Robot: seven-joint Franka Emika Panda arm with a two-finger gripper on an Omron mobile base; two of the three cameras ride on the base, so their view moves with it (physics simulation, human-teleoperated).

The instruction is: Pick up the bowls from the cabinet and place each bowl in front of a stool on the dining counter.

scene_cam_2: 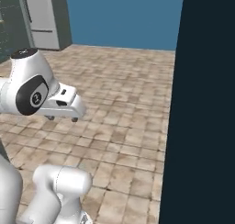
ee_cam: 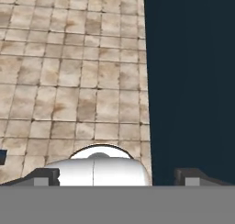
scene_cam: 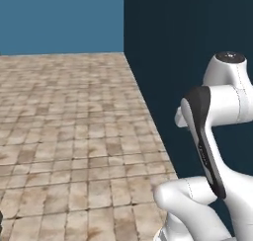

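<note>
Travelling over brown stone floor tiles (scene_cam: 74, 136) with nothing carried and no bowl in sight.

In the left base view a dark blue wall (scene_cam: 188, 32) is seen beside the folded arm. In the right base view the white two-finger gripper (scene_cam_2: 61, 119) is held low, a grey refrigerator (scene_cam_2: 41, 19) far beyond it. In the hand view the finger tips (ee_cam: 46, 176) stand wide apart and empty; the base is best driven until the cabinet is reached.

The floor (scene_cam: 74, 136) is showing beige and brown square tiles with darker stains. Beside the floor, a wall panel (scene_cam: 188, 37) is looking very dark navy. Beyond the floor, the far wall (scene_cam_2: 124, 16) is appearing medium blue, and the fridge (scene_cam_2: 43, 19) pale grey.
</note>
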